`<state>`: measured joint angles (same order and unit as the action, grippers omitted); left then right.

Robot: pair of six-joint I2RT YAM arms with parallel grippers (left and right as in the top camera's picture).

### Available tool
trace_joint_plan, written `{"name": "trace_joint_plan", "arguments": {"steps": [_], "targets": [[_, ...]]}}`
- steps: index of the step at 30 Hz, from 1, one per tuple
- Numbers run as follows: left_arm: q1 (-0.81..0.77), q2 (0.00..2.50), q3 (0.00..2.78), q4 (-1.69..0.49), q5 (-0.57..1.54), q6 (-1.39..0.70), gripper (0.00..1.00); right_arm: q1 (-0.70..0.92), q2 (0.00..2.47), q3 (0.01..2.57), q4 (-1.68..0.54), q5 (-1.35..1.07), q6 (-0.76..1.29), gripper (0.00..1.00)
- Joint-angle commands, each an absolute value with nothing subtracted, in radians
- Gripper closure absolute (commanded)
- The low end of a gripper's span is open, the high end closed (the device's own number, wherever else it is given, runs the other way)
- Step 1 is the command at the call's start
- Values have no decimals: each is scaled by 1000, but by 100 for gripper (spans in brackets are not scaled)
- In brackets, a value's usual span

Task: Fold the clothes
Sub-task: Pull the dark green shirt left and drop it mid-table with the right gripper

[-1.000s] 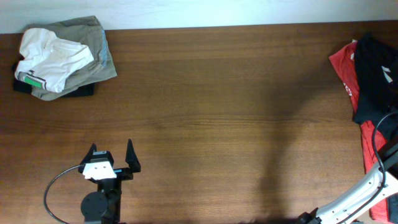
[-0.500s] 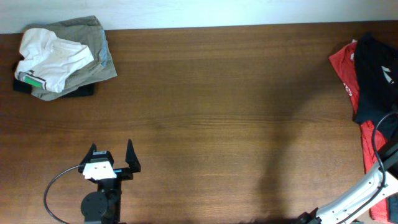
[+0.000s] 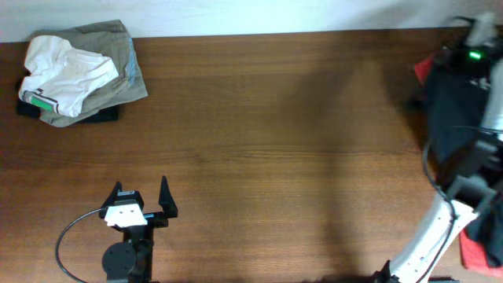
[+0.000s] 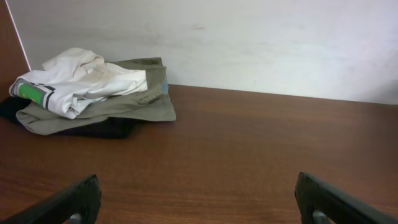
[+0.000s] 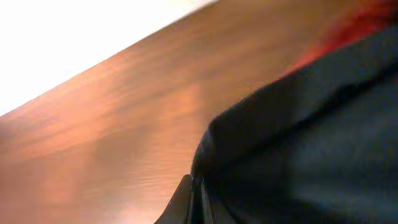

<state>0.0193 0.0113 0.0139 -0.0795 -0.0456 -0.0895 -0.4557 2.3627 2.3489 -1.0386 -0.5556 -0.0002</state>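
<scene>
Black T-shirt [image 3: 452, 110], right edge of table [image 3: 275, 118]: pinched in closed right end effector [image 5: 191, 190]. Left end effector [image 3: 142, 192]: open. Clothes pile [image 3: 78, 75], far-left corner.

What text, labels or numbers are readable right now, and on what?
None readable.
The black T-shirt shows no lettering in these views.
The green-striped patch on the white garment is too small to show any text.
</scene>
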Motion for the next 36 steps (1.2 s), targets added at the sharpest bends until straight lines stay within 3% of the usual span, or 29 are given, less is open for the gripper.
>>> {"name": "trace_joint_plan", "arguments": {"steps": [1,10,12,15,19,24,28,35,36], "targets": [[23,7,9,-80,-49,-73,1,-319,2312,2375,-1030,-590,20,96],[23,7,9,-80,-49,-73,1,125,2311,2375,-1026,-479,75,96],[23,7,9,-80,-49,-73,1,136,2311,2375,-1028,-260,149,96],[23,7,9,-80,-49,-73,1,75,2282,2375,-1041,-164,167,96],[23,7,9,-80,-49,-73,1,12,2091,2397,-1034,-170,156,96],[23,7,9,-80,-49,-73,1,60,1878,2398,-1043,-311,147,96],[23,7,9,-80,-49,-73,1,212,1832,2397,-1026,-523,167,96],[23,7,9,-80,-49,-73,1,599,2032,2333,-1046,-505,166,95],[23,7,9,-80,-49,-73,1,622,2070,2333,-1048,-489,166,89]]}}
